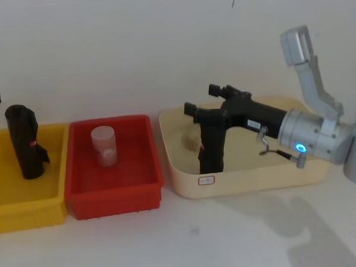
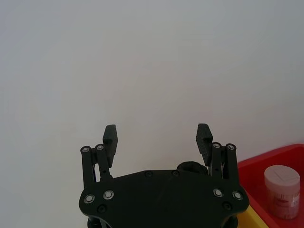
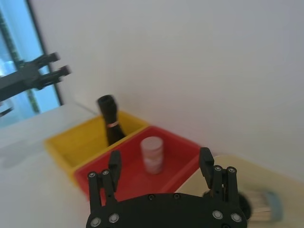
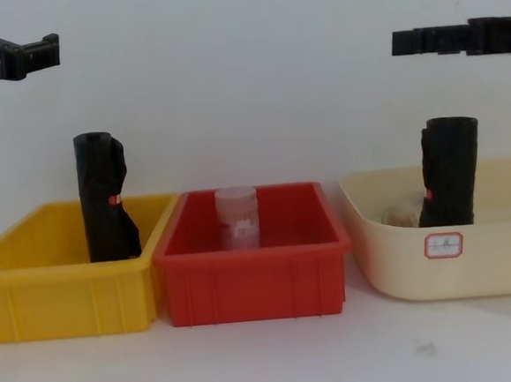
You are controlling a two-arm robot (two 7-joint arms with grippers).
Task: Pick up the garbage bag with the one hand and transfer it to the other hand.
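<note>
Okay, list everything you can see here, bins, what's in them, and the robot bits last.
Table: one, white, under everything.
Yellow bin: one, on the left.
Red bin: one, in the middle.
Cream tub: one, on the right, with a small white label on its front.
Slim roll: one, black, upright in the yellow bin.
Jar: one, translucent, upright in the red bin.
Garbage bag: one, black, upright in the cream tub.
Beige lump: one, in the cream tub beside the bag; can't tell what it is.
Left tool: black, open, high over the far left.
Right tool: black, open, above the garbage bag, on the blue-ringed arm.
</note>
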